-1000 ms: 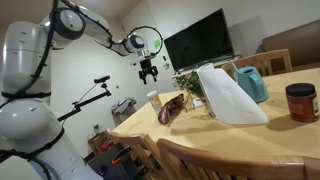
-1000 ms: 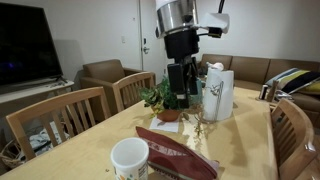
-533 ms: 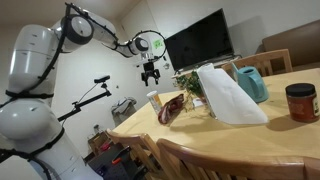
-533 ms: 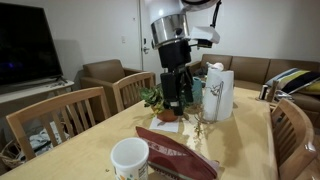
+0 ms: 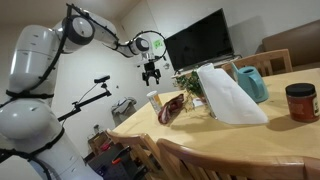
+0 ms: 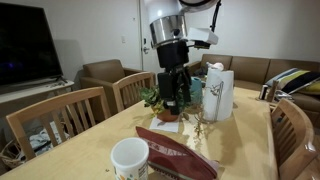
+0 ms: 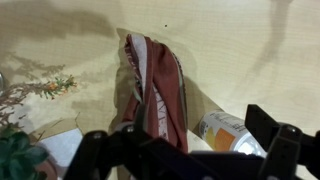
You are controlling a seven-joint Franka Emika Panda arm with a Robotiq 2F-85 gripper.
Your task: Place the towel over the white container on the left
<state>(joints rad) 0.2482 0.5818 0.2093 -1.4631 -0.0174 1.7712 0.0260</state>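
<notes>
Ok so, left to right in the wrist view. Outside the picture-left finger there's a leafy green plant (image 7: pixel 14 160) and a thin dried sprig (image 7: pixel 40 88) lying on the light wooden table (image 7: pixel 230 40).

Between the two black fingers (image 7: pixel 268 128), a bit toward the left one, sits the small dark red-maroon soft cloth towel (image 7: pixel 155 90), bunched into a long ridge. Its long axis runs straight away from the fingers, crosswise to the line they'd close along, which looks handy for a pinch.

Just beside its near end, toward the picture-right finger, is the short white-cream cylindrical tub, the white container (image 7: pixel 228 130). Can't tell if the two touch.

The gripper (image 5: pixel 150 77) is spread wide with nothing in it and hangs well above the table. The towel is pretty much straight below, so I'd guess the next move is a plain drop onto that ridge.

Other stuff in an exterior view, past the towel:
- a big white slanted flat-sided object (image 5: pixel 230 98)
- a teal plastic jug (image 5: pixel 251 84)
- a dark red-brown jar (image 5: pixel 300 102)

All of those are well apart from the fingers. What might get in the way is the plant on one side and the tub on the other. The picture-right finger could clip the tub going down.
</notes>
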